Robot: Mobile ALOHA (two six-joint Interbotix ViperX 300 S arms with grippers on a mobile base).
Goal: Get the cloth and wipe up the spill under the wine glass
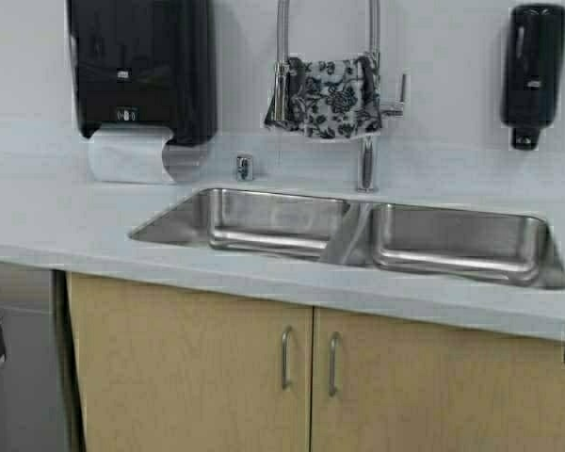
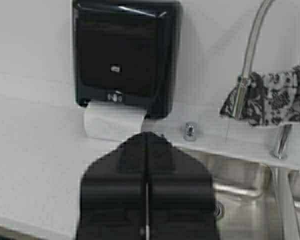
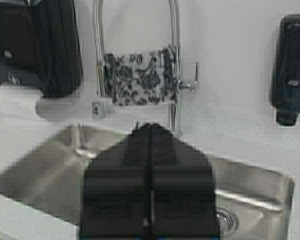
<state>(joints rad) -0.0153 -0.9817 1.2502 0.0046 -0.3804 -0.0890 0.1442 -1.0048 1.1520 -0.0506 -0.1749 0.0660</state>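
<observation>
The floral black-and-white cloth [image 1: 325,97] hangs draped over the chrome faucet [image 1: 365,141]. Both grippers, left gripper [image 2: 146,145] and right gripper [image 3: 150,135], are closed and empty. I'd open the right one wide and pinch a hanging edge.

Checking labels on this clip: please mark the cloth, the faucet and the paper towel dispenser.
cloth [image 1: 325,97], high view, middle of the printed fabric draped over the faucet.
faucet [image 1: 365,160], high view, lower upright stem.
paper towel dispenser [image 1: 141,61], high view, black front cover.
</observation>
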